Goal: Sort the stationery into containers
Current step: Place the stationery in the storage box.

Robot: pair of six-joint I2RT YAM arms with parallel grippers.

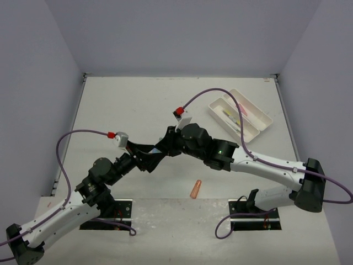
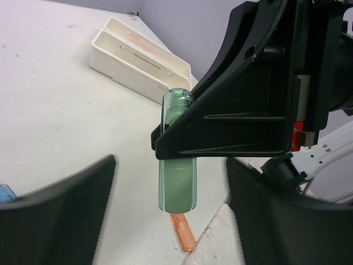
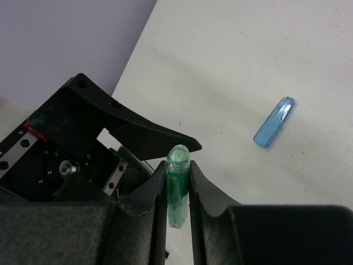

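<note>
A stubby green marker piece stands upright between the fingers of my right gripper, which is shut on it. In the left wrist view the same green piece hangs in mid-air between the wide-apart fingers of my left gripper, which is open and not touching it. The two grippers meet over the middle of the table, left gripper against right gripper. An orange piece lies on the table near the front edge. A blue piece lies flat on the table. The white two-compartment tray sits at the back right.
Thin pens lie inside the tray. The right gripper's black finger fills the upper right of the left wrist view. Purple cables loop over both arms. The table's front edge runs just beside the orange piece.
</note>
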